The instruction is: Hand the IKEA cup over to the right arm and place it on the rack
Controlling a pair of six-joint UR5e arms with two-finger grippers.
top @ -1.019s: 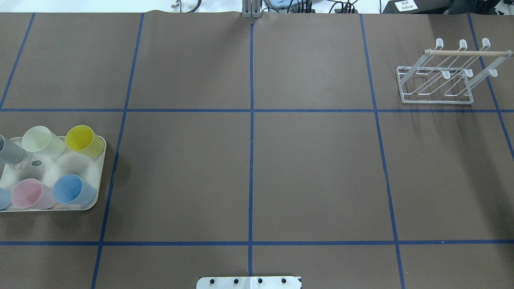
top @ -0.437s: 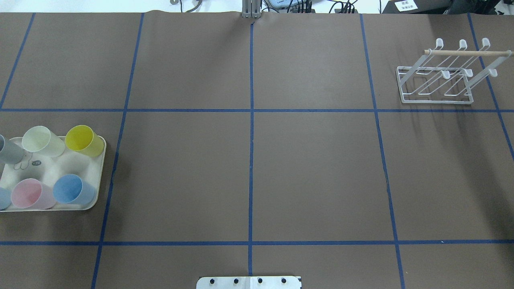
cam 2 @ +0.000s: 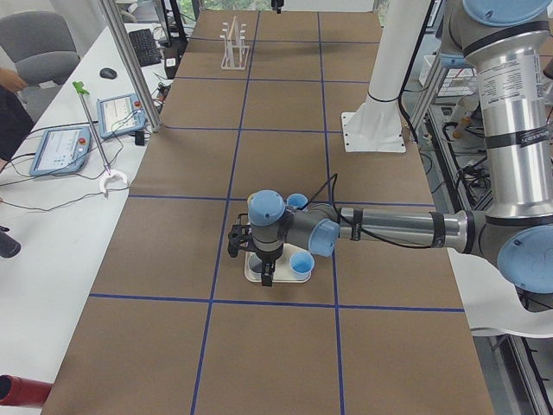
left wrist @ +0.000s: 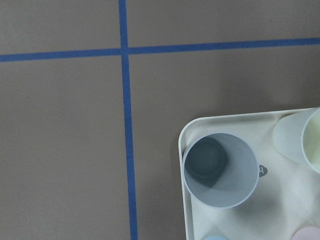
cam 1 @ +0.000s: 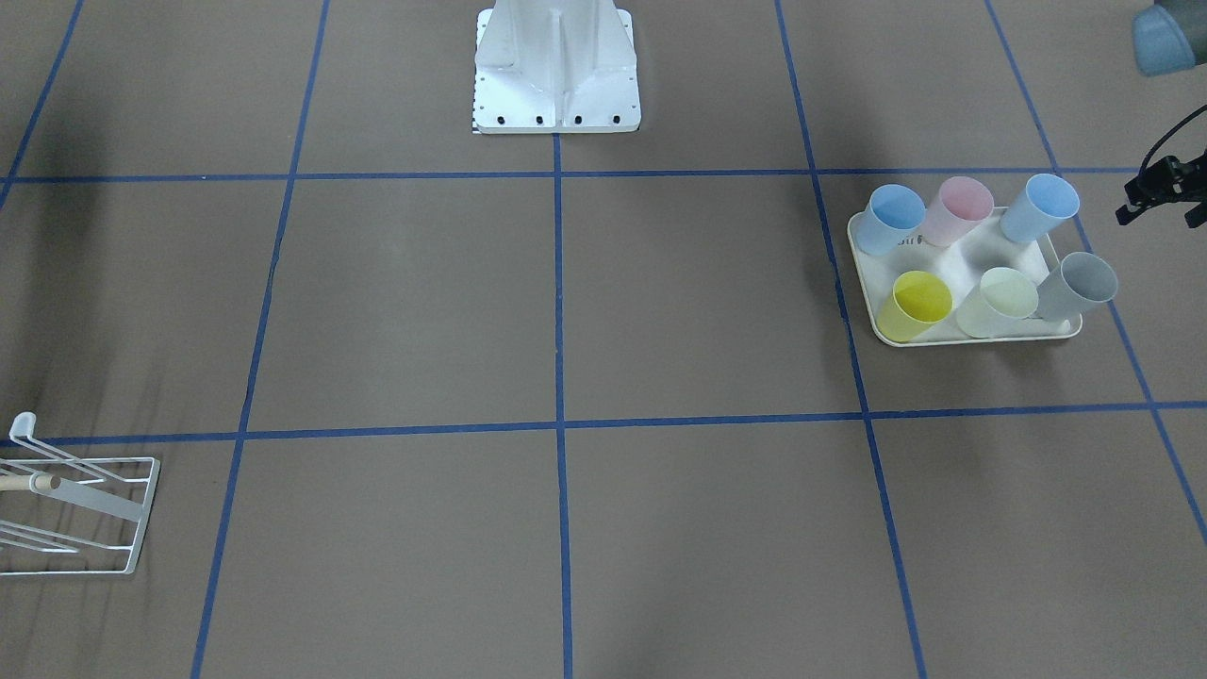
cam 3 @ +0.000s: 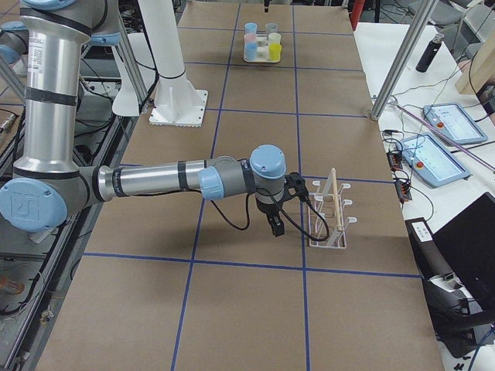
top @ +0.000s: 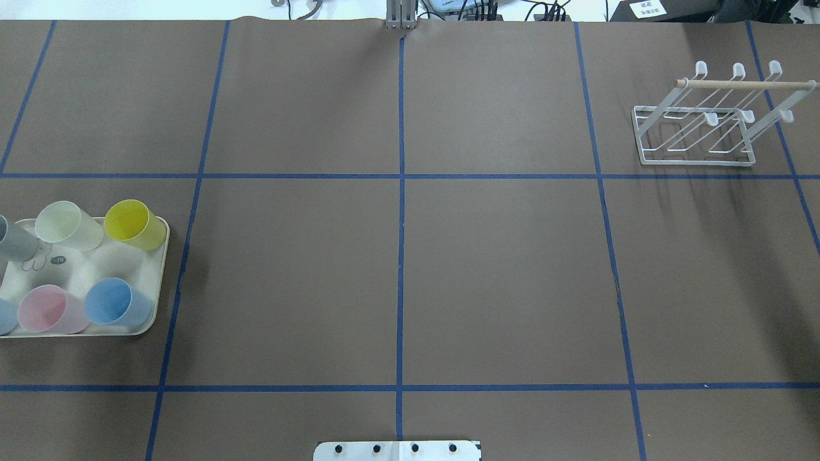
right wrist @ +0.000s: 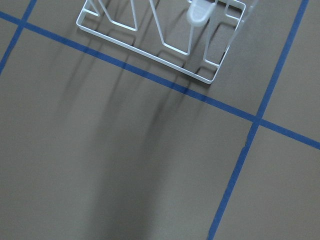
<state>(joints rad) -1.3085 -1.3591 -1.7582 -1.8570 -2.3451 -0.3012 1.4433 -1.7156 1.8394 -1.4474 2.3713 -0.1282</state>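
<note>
Fingers: wide open on both | left gripper [cam 2: 266, 275] hangs over grey cup [left wrist: 220, 170], probably for pickup | right gripper [cam 3: 275, 226] sits by rack [cam 3: 332, 205], handy for the hand-off

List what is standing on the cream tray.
Six upright cups stand on the tray: blue cup, pink cup, second blue cup, yellow cup, pale green cup, grey cup. The tray floor between them is bare.

left arm [cam 2: 393, 229] / right arm [cam 3: 151, 179]: silver tubes, blue-capped grey joints | wrist cables [cam 3: 234, 226]: black | base [cam 1: 556, 85]: white, dark screws
</note>
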